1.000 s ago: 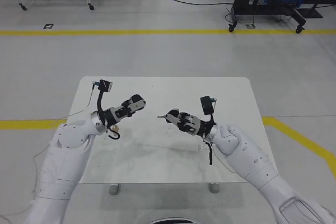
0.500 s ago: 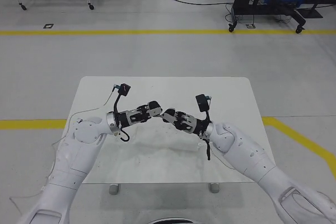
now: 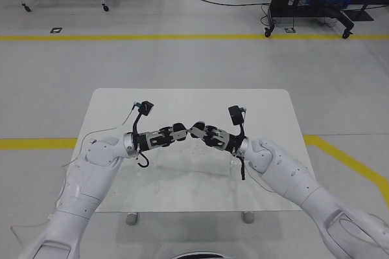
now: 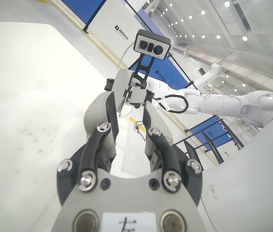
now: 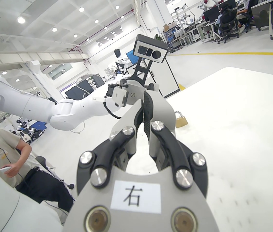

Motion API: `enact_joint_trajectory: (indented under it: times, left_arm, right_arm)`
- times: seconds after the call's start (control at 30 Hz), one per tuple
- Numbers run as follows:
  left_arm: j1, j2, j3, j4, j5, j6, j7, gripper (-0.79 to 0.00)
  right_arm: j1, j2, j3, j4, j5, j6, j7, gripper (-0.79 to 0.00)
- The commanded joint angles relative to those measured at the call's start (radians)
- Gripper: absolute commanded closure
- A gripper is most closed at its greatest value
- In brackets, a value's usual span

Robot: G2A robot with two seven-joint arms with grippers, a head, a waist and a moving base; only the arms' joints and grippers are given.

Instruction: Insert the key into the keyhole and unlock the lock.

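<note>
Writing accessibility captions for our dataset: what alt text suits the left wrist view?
The left pincer is open, its two fingers framing the right pincer, which faces it close up and is shut on a thin key. The white table lies beneath both arms.

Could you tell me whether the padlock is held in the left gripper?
No, the padlock lies on the table, and the left gripper is open and empty.

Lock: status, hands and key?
Left hand open, empty. Right hand shut on key. Lock lies on table, apart from both hands.
</note>
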Motion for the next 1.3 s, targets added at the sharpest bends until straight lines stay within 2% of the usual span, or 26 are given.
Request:
enact_joint_trajectory:
  times: [0.0, 0.2, 0.27, 0.3, 0.33, 0.6, 0.9, 1.13, 1.17, 1.2, 1.23, 1.27]
  left_arm:
    - [-0.004, 0.0, 0.003, 0.004, -0.002, 0.003, 0.006, -0.006]
    - [-0.014, 0.003, 0.012, 0.01, 0.008, -0.001, 0.009, 0.0]
    - [-0.016, 0.003, 0.015, 0.011, 0.011, -0.002, 0.013, 0.0]
    - [-0.017, 0.004, 0.017, 0.012, 0.012, -0.003, 0.013, 0.0]
    - [-0.017, 0.004, 0.018, 0.014, 0.016, -0.004, 0.014, 0.0]
    - [-0.016, 0.01, 0.025, 0.008, 0.035, -0.025, 0.016, 0.0]
    - [0.004, 0.018, 0.031, -0.003, 0.084, -0.057, 0.032, 0.0]
    - [0.014, 0.025, 0.026, -0.012, 0.078, -0.075, 0.051, 0.0]
    - [0.014, 0.026, 0.026, -0.013, 0.078, -0.076, 0.052, 0.0]
    - [0.014, 0.027, 0.026, -0.014, 0.078, -0.076, 0.051, 0.0]
    - [0.014, 0.028, 0.028, -0.016, 0.079, -0.077, 0.047, 0.0]
    - [0.013, 0.029, 0.03, -0.017, 0.081, -0.077, 0.044, 0.0]
  right_arm:
    - [0.003, 0.003, -0.006, 0.001, 0.002, 0.0, -0.002, 0.0]
    - [0.0, 0.016, -0.008, -0.003, -0.004, 0.0, -0.028, -0.015]
    - [-0.002, 0.021, -0.011, -0.011, -0.009, 0.0, -0.034, -0.169]
    - [-0.002, 0.023, -0.013, -0.014, -0.011, 0.0, -0.037, -0.345]
    - [-0.003, 0.024, -0.015, -0.017, -0.013, 0.0, -0.039, -0.385]
    - [-0.002, 0.032, -0.038, -0.019, -0.02, 0.0, -0.063, -0.379]
    - [0.022, 0.038, -0.072, -0.013, 0.012, 0.0, -0.013, -0.311]
    - [0.026, 0.05, -0.083, -0.018, 0.046, 0.0, 0.032, -0.206]
    - [0.026, 0.051, -0.083, -0.019, 0.05, 0.0, 0.035, -0.166]
    - [0.025, 0.052, -0.084, -0.019, 0.054, 0.0, 0.038, -0.055]
    - [0.025, 0.053, -0.084, -0.02, 0.058, 0.0, 0.041, 0.0]
    - [0.025, 0.053, -0.085, -0.021, 0.06, 0.0, 0.044, 0.0]
